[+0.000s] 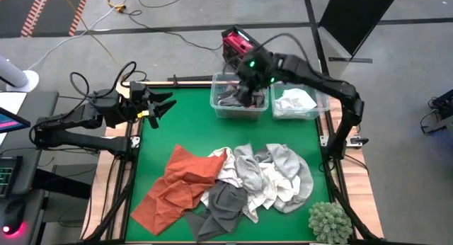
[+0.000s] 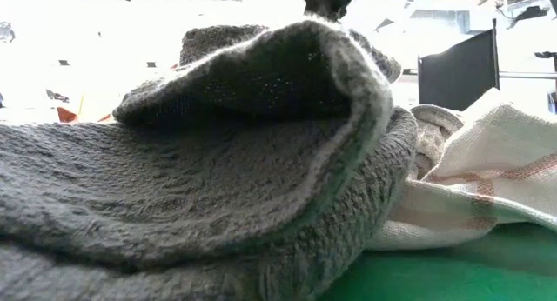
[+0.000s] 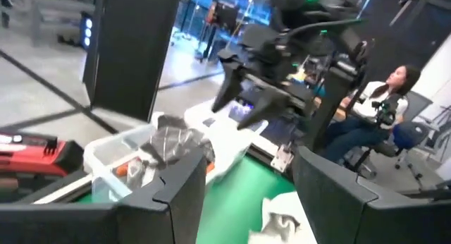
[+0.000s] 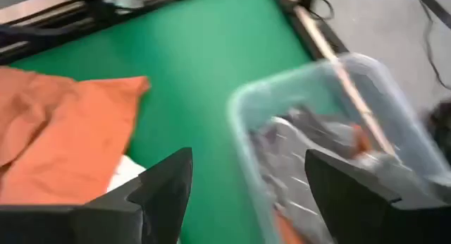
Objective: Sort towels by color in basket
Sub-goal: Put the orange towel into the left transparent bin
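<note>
Green felt covers your table (image 1: 191, 124), and from above you see two clear bins at its far edge: the left bin (image 1: 239, 96) holds dark grey cloth, the right bin (image 1: 296, 103) a white towel (image 1: 294, 100). Your right gripper (image 1: 248, 89) hangs over the left bin, jaws spread and empty. Your left gripper (image 1: 157, 105) waits at the table's left edge, fingers parted, holding nothing. Near the front lies the unsorted heap: a rust-orange towel (image 1: 177, 187), light grey towels (image 1: 272, 171), and a dark grey towel (image 1: 223, 206), with a green spiky ball (image 1: 329, 222) at the front right corner.

Low down, you get a grey towel (image 2: 200, 162) filling the frame, beside a white cloth with faint stripes (image 2: 487, 179).

Your left wrist camera shows the right gripper (image 3: 243, 106) open above the bin (image 3: 113, 163), and a seated person (image 3: 380, 110) beyond the table.

Your right wrist camera looks down on the bin with grey cloth (image 4: 317, 166) and the orange towel (image 4: 63, 131) on the felt.
</note>
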